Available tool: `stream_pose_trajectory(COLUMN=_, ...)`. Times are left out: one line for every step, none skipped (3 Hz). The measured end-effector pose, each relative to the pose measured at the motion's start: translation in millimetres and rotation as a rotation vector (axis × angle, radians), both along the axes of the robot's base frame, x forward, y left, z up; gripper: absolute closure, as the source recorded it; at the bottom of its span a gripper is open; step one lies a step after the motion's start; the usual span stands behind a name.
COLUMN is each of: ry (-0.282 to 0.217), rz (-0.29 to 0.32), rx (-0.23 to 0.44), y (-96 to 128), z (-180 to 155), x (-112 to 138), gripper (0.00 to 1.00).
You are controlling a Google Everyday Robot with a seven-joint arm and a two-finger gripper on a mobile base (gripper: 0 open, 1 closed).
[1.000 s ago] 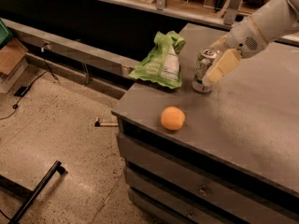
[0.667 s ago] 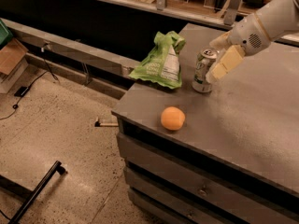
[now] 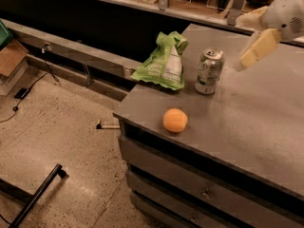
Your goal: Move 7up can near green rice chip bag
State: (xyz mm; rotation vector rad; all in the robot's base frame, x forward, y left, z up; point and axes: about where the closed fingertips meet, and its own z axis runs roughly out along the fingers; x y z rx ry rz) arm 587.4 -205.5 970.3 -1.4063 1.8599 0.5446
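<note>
The silver-and-green 7up can (image 3: 209, 71) stands upright on the grey counter (image 3: 266, 127), just right of the lime-green rice chip bag (image 3: 164, 63), with a small gap between them. The bag lies at the counter's back left corner, its white label panel facing me. My gripper (image 3: 240, 44) hangs in the air to the right of the can and a little above it, apart from it. Its cream fingers (image 3: 259, 46) are spread and hold nothing.
An orange (image 3: 175, 120) lies on the counter near the front edge, in front of the bag and can. Drawers (image 3: 190, 189) run below the counter's front. A low ledge (image 3: 71, 56) and bare floor (image 3: 61, 132) lie to the left.
My gripper was open beside the can; it has drawn back up and to the right. The can stays upright beside the bag.
</note>
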Motion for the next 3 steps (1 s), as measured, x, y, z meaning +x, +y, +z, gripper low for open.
stream_pose_trajectory(ry=-0.118, rz=0.079, rx=-0.039, y=-12.3, z=33.8, x=-14.6, gripper=0.0)
stream_pose_trajectory(ry=-0.144, rz=0.127, rx=-0.057, y=-12.5, z=39.4, x=-20.7, gripper=0.0)
stream_pose_trajectory(ry=-0.145, rz=0.127, rx=-0.056, y=-12.3, z=39.5, x=-20.1, gripper=0.0)
